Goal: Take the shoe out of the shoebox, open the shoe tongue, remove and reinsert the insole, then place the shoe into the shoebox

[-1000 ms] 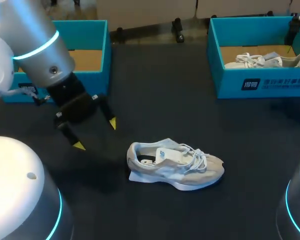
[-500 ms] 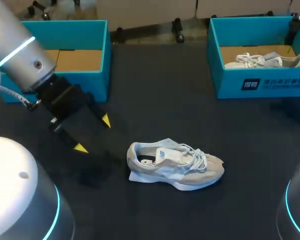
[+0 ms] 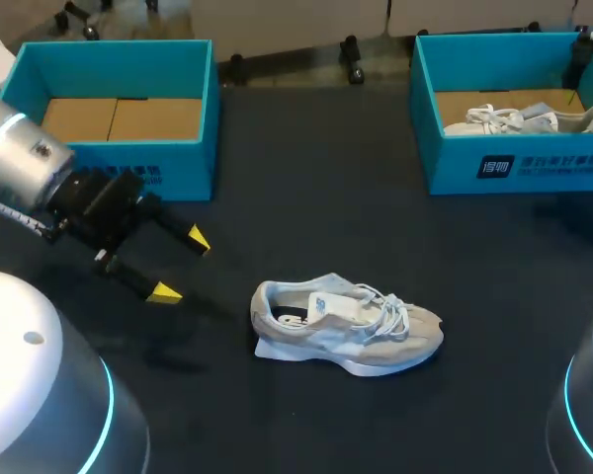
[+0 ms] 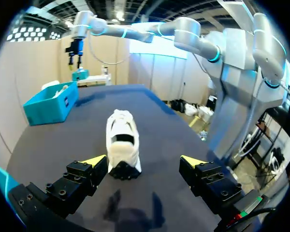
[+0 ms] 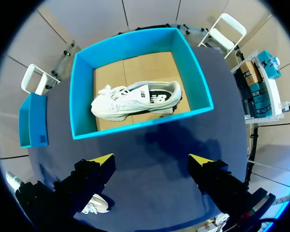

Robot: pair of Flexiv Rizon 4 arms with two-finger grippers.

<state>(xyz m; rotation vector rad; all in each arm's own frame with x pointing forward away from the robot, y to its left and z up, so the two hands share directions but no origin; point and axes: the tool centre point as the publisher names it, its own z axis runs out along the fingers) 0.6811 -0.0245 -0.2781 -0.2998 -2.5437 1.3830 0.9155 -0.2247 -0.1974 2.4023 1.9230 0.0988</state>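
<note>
a shoe (image 3: pixel 346 324) lies at the middle of the table (image 3: pixel 316 178); left box (image 3: pixel 178 158) behind-left of it, right box (image 3: pixel 455 163) behind-right, second shoe (image 3: pixel 524 120) inside it.

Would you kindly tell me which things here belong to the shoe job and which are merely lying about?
In the job:
- shoe, standing loose on its sole
- empty shoebox at the left
- left gripper, open, facing the shoe's heel

Lying about, it seems:
- other shoebox at the right
- second shoe inside it
</note>
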